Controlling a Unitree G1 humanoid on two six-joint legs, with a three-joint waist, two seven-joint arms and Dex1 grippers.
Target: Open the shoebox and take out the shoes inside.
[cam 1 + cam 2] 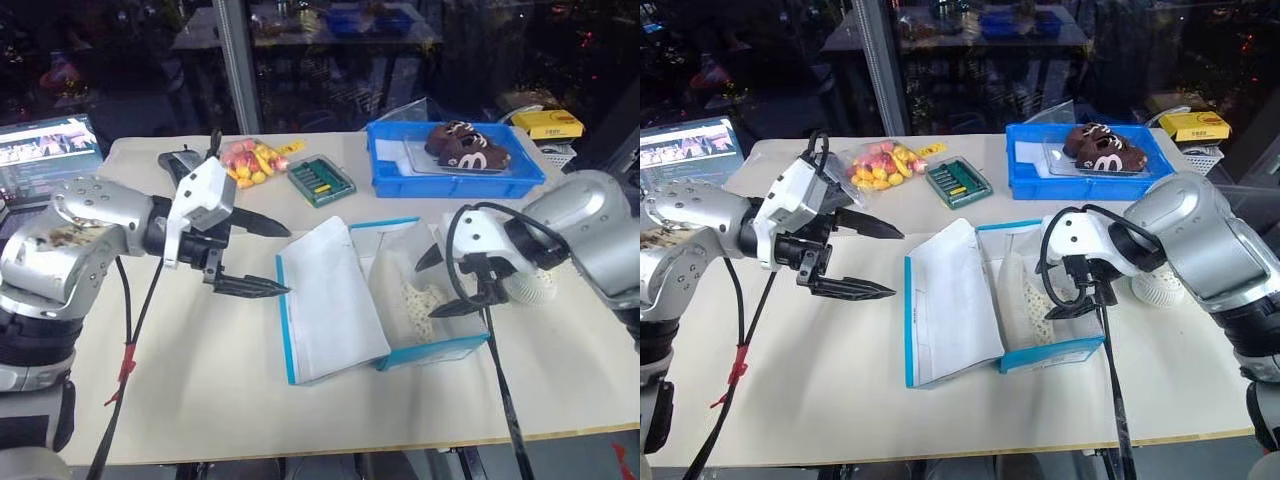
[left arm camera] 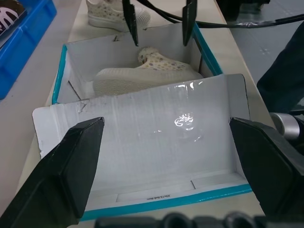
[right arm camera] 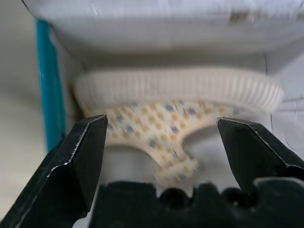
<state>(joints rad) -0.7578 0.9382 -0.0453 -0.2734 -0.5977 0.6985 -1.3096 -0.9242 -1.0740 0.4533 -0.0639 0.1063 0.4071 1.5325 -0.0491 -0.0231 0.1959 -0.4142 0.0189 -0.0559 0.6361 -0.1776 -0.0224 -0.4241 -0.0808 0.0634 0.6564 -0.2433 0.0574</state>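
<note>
Right now the cream tabletop (image 1: 200, 380) carries everything, and the biggest thing on it is the shoebox (image 1: 432, 352), sitting near the middle with its lid (image 1: 330, 300) thrown back flat toward the robot's left, white lining up. Behind it, a blue tray (image 1: 390, 168) holds dark brown shoes (image 1: 468, 148). The left pincer (image 1: 262, 256) hangs beside the lid's outer edge, its black fingers spread wide and empty. The right pincer (image 1: 440, 283) dips over the box's open well, fingers likewise parted, gripping nothing. One of the shoes (image 2: 147, 76) lies on its side inside the box; another (image 2: 111, 14) stands on the tabletop just beyond it.
</note>
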